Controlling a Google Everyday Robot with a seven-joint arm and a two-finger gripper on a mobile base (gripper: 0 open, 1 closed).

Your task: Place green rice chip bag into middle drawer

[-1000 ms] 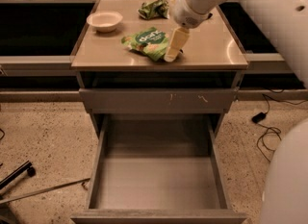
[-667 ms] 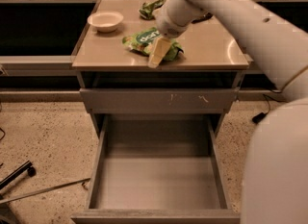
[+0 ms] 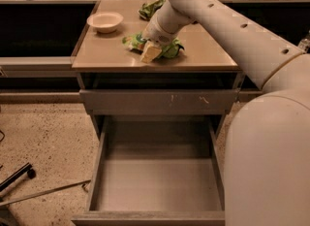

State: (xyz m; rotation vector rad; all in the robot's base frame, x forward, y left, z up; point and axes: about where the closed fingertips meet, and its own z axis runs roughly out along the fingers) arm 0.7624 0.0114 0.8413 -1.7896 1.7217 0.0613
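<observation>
Where end effector (image 3: pixel 150 51) sits atop cabinet (image 3: pixel 106 57), green rice chip bag (image 3: pixel 170 49) partly underneath

1 view only: the camera looks steeply down from above and in front of the cabinet (image 3: pixel 145 101), close behind the robot's arm (image 3: pixel 232 31). The gripper (image 3: pixel 151 50) is at upper centre over the countertop (image 3: pixel 106 50), with the open middle drawer (image 3: pixel 155 181) nearest.
</observation>
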